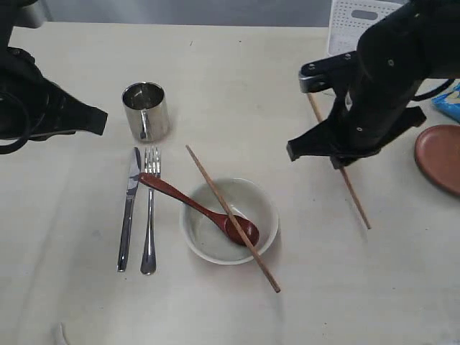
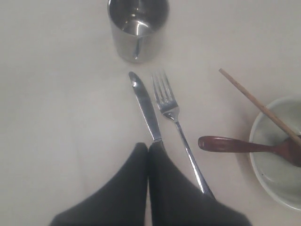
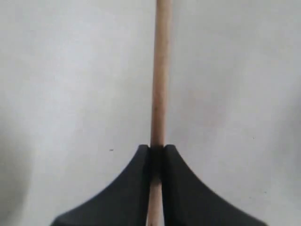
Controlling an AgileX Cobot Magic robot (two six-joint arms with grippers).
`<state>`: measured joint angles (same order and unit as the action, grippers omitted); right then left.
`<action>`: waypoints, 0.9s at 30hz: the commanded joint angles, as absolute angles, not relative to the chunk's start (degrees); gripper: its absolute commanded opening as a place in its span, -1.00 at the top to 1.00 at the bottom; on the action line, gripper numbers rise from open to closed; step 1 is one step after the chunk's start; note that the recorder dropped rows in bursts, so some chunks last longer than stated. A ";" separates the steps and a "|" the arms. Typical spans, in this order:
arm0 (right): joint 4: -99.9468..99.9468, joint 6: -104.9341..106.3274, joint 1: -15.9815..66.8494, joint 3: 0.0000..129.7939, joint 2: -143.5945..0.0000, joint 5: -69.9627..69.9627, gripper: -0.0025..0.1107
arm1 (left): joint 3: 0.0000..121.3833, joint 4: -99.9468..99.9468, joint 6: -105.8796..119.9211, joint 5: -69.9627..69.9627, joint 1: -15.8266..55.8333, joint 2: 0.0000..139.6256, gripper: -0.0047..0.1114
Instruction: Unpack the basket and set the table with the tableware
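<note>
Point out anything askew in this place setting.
One chopstick lies slanted across the bowl, overhanging its rim on both sides, apart from its partner chopstick in the right gripper. The spoon leans out of the bowl towards the fork.

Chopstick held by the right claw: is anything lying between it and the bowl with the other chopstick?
Nothing visible. The right claw is shut on the chopstick, and only bare table lies between it and the bowl, where the second chopstick rests across the rim.

Basket [image 1: 345, 29] cropped at top; plate [image 1: 440, 158] cut by right edge; right arm [image 1: 402, 65] hides chopstick [image 1: 356, 198] middle.
</note>
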<state>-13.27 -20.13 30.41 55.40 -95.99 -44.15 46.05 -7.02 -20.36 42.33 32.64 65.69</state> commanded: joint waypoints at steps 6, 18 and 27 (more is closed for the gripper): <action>-0.71 -7.50 38.47 64.78 -93.63 -51.44 0.96 | 45.70 -6.74 -20.22 42.13 32.63 65.25 0.92; 4.37 -3.75 45.46 65.25 -96.50 -52.48 0.96 | 45.70 -6.72 -20.22 41.91 32.63 65.25 0.92; 5.82 -4.67 46.29 65.25 -100.40 -50.16 0.96 | 45.70 -6.72 -20.22 42.03 32.63 65.25 0.92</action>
